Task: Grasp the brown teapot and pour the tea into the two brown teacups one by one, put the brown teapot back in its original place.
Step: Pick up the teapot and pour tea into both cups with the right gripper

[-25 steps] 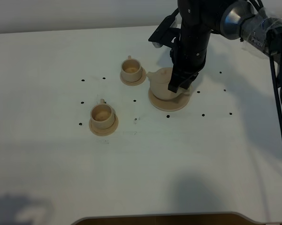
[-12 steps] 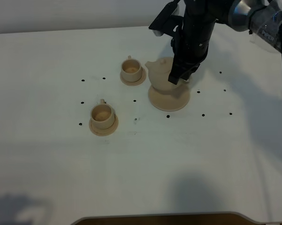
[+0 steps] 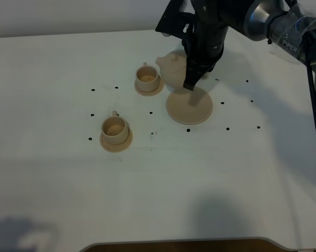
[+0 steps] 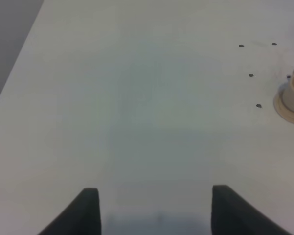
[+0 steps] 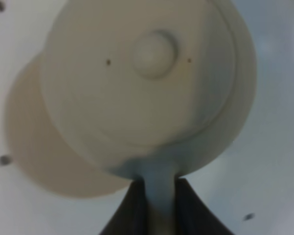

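One far teacup (image 3: 148,79) sat just beside the spout of the brown teapot (image 3: 172,63), held up clear of its saucer (image 3: 189,107) by the right gripper (image 3: 192,81) clamped on its handle, near teacup (image 3: 115,129) farther left.

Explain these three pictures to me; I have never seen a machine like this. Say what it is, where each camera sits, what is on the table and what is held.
This is a robot with two arms, each ending in a two-fingered gripper. The wide picture comes from a camera mounted high above the white table. The other two come from cameras on the wrists. On the table stand a far cup and a near cup, each on a small saucer, and one wider saucer, bare. The right gripper is shut on the teapot by its handle and holds it in the air, off that saucer. Its wrist camera looks down on the lid. The left gripper is open and holds nothing.
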Controlling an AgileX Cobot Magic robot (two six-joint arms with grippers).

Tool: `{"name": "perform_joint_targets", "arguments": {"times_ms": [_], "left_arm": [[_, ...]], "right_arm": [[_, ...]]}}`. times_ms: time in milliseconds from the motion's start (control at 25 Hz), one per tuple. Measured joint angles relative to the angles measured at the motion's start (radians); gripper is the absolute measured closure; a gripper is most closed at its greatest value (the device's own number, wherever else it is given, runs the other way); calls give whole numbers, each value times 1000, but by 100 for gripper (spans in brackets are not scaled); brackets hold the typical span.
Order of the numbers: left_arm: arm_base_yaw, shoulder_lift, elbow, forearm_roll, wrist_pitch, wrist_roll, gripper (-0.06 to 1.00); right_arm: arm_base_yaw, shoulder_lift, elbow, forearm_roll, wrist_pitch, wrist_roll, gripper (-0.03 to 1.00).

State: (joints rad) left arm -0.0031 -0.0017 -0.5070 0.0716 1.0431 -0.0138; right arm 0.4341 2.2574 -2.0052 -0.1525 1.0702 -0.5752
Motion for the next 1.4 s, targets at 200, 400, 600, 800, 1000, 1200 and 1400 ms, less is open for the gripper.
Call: {"name": "perform_joint_targets", "arguments": {"times_ms": [200, 400, 600, 800, 1000, 1200, 1400], "left_arm": [[0, 0, 0, 0, 0, 0, 41], [0, 0, 0, 0, 0, -1, 41], [0, 0, 0, 0, 0, -1, 41], [0, 0, 0, 0, 0, -1, 41], [0, 0, 0, 0, 0, -1, 41], [0, 0, 0, 0, 0, -1, 41], [0, 0, 0, 0, 0, -1, 41]], "right_arm": [[24, 29, 0, -115, -52, -11, 86], [50, 65, 0, -177, -77, -24, 86], [74, 67, 0, -229, -118, -25, 86], [79, 67, 0, -264, -123, -25, 86], [79, 67, 0, -293, -123, -32, 86], [83, 68, 0, -321, -122, -51, 86], [111, 82, 0, -419, -121, -52, 86]]}}
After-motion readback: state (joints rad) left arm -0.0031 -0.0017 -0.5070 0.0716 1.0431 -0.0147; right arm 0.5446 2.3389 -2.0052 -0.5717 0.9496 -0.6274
